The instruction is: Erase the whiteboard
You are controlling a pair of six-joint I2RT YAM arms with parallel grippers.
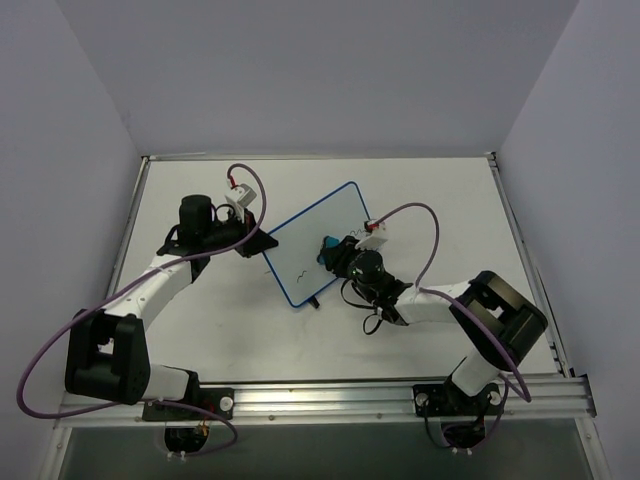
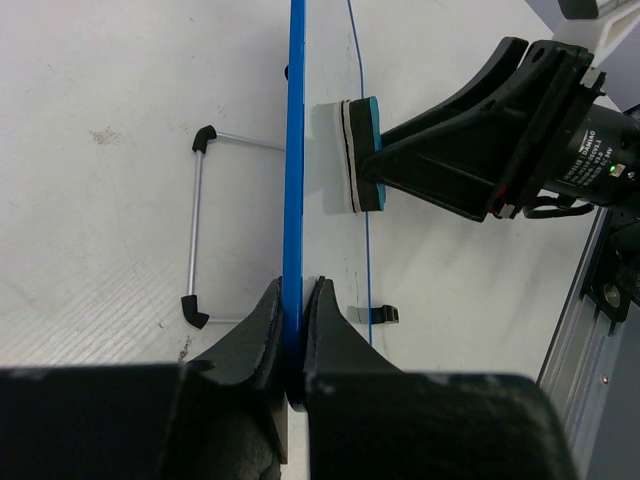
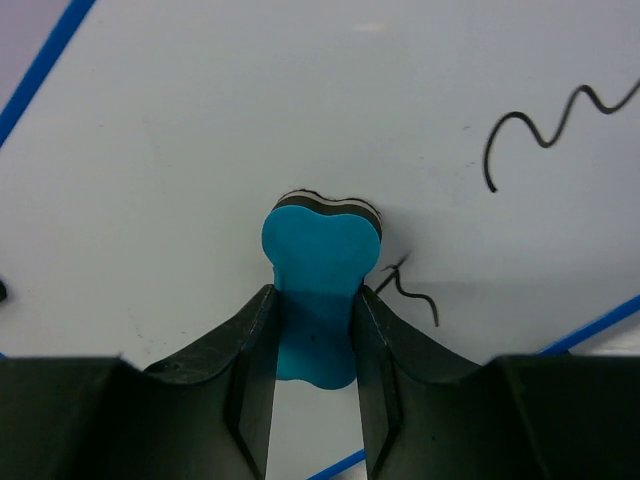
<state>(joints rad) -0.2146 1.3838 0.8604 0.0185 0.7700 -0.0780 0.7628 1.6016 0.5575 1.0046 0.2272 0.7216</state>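
The whiteboard [image 1: 315, 240], white with a thin blue frame, stands tilted at the middle of the table. My left gripper [image 1: 262, 243] is shut on its left blue edge [image 2: 293, 200]. My right gripper [image 1: 335, 252] is shut on a small blue eraser [image 3: 318, 270] and presses it against the board face [image 3: 200, 150]. In the left wrist view the eraser [image 2: 360, 152] touches the board edge-on. A black wavy line [image 3: 545, 125] and a short squiggle [image 3: 415, 292] next to the eraser remain on the board; the line also shows from above [image 1: 302, 272].
The board's wire stand with black feet [image 2: 200, 230] rests on the table behind it. A metal rail [image 1: 330, 395] runs along the near edge. Purple cables [image 1: 425, 225] loop from both arms. White walls enclose the table.
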